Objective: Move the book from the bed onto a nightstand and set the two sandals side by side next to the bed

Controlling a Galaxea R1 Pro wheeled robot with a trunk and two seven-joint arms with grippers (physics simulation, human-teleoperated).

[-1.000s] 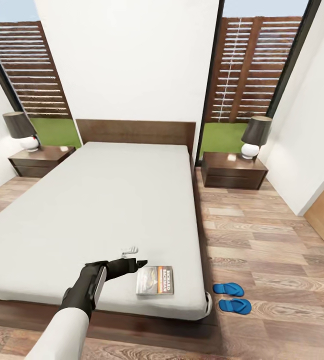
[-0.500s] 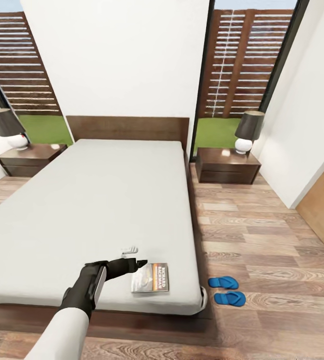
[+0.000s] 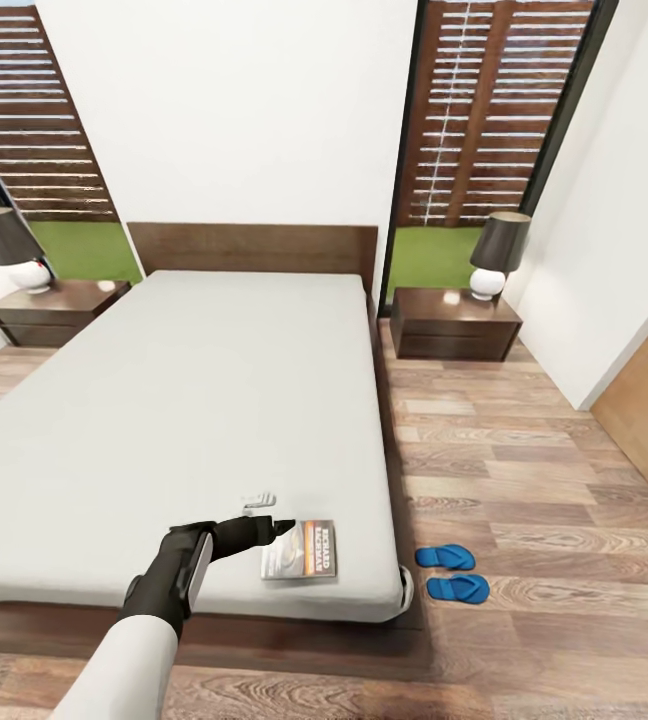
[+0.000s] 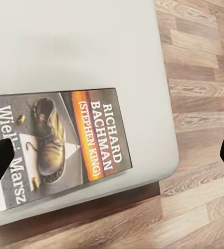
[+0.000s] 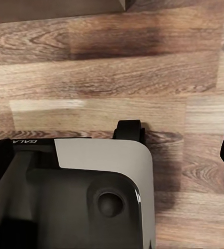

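Bedroom with wood-plank floor, seen from the foot of the bed, the landmark here. A nightstand stands at each side of its headboard, the other nightstand opposite. Beside the bed's right near corner, the two sandals lie side by side on the floor. The book lies flat on the mattress near that corner. The left pincer, fingers spread and empty, hovers just beside the book. The right pincer hangs open above the floor.
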